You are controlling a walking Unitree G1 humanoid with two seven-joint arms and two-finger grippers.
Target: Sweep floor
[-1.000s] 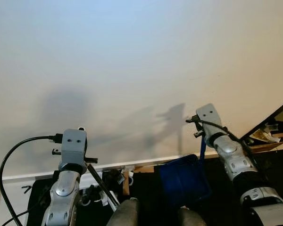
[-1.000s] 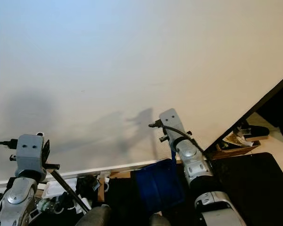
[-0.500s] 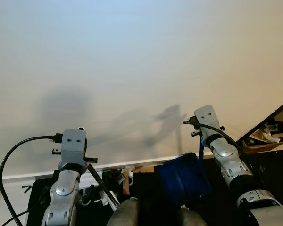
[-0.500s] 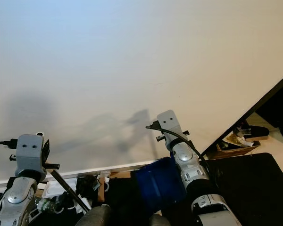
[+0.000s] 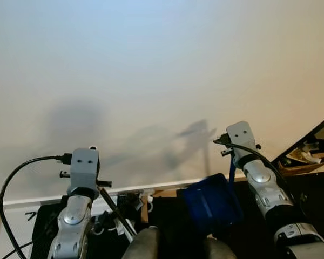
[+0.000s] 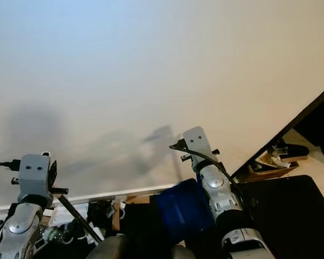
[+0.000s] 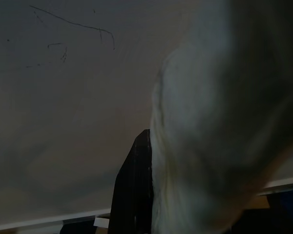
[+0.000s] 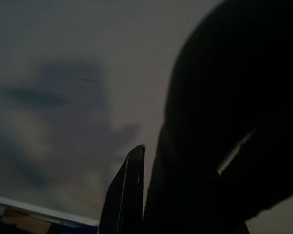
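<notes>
Blue dustpan (image 5: 211, 202) (right pincer (image 8: 136, 195))

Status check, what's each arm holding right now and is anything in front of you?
Left gripper on thin dark handle. Right arm raised, blue dustpan hanging below. White wall directly ahead.

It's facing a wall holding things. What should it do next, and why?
Probably lower the dustpan toward the floor: it hangs raised from the right tool, while the left tool's broomstick slants downward.

Both silver arms raised, wrists bent up; left hand (image 7: 132, 190) and right hand (image 8: 124, 190) finger state unclear.
</notes>
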